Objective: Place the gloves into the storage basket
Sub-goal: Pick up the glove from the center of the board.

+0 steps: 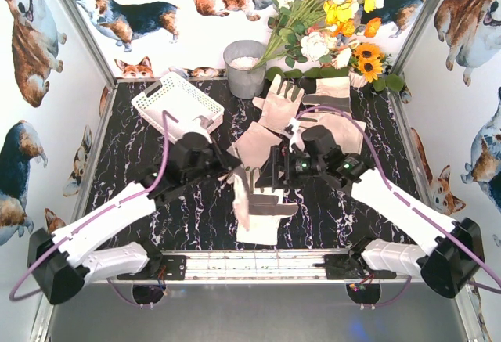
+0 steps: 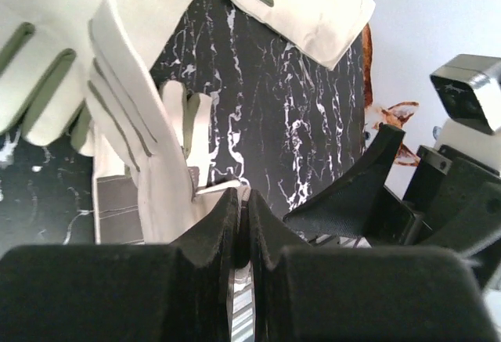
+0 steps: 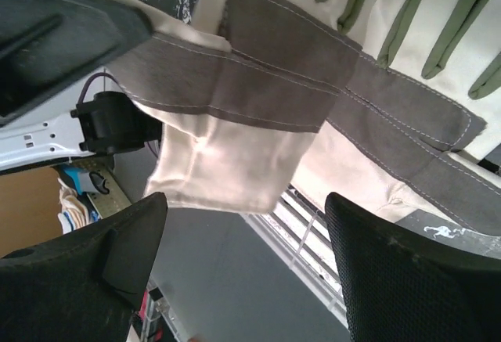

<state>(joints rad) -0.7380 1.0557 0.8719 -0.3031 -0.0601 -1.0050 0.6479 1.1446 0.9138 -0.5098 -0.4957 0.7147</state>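
Left hand point(image 2: 241, 201) tight on raised glove point(image 2: 156, 178); right hand point(image 3: 246, 205) agape at its cuff.

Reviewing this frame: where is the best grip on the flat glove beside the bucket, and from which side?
The glove lies flat, fingers splayed toward the bucket, cuff end toward the arms. Likely best: pinch the wide cuff edge from above, coming from the near side. The open right gripper looks closest.
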